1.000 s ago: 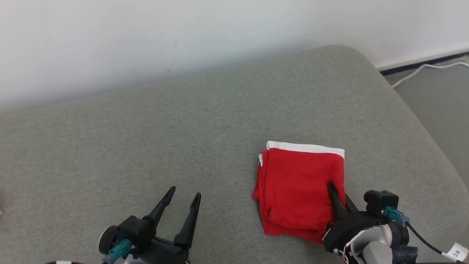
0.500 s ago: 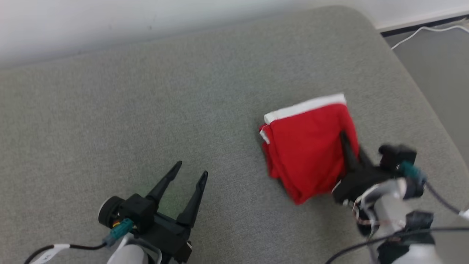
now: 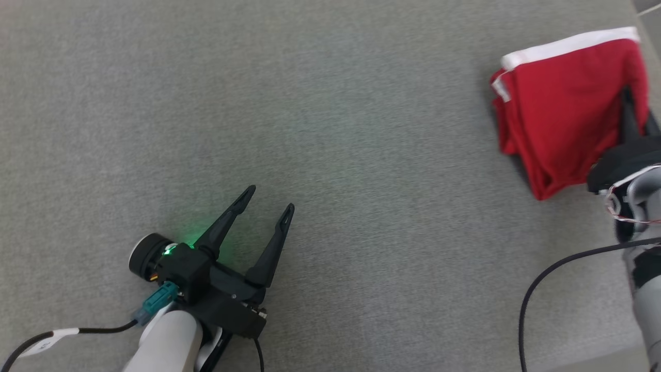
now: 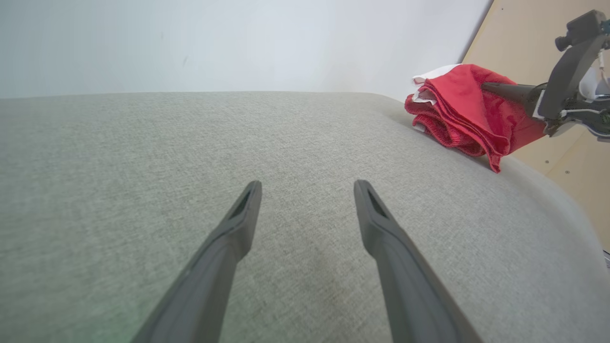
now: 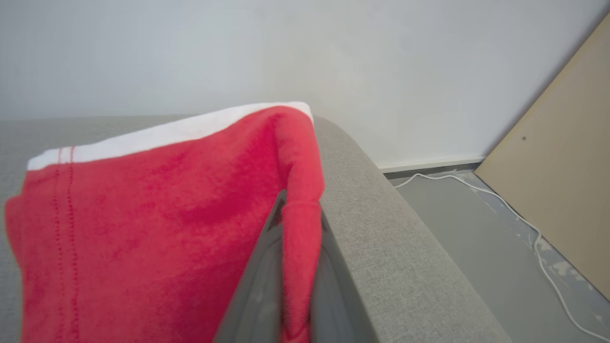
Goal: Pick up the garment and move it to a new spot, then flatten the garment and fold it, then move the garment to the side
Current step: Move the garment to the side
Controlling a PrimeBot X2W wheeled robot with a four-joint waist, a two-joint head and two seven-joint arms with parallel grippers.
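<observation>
Red garment (image 3: 563, 103) was at couch's (image 3: 310, 129) R edge, folded; R gripper (image 3: 627, 98) jaws pinched its R side. L gripper (image 3: 269, 199) jaws wide, empty. Soft, light, floppy: prob. best gripped thru all layers at an edge.

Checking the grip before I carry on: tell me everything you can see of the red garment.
The garment is red knit-looking cloth with a white band along one edge and rows of stitching, folded into several layers in a rough rectangle. The right gripper is shut on its right edge. It is tilted near the right end of the grey cushion, one corner drooping; whether it rests on the cushion is unclear.
</observation>
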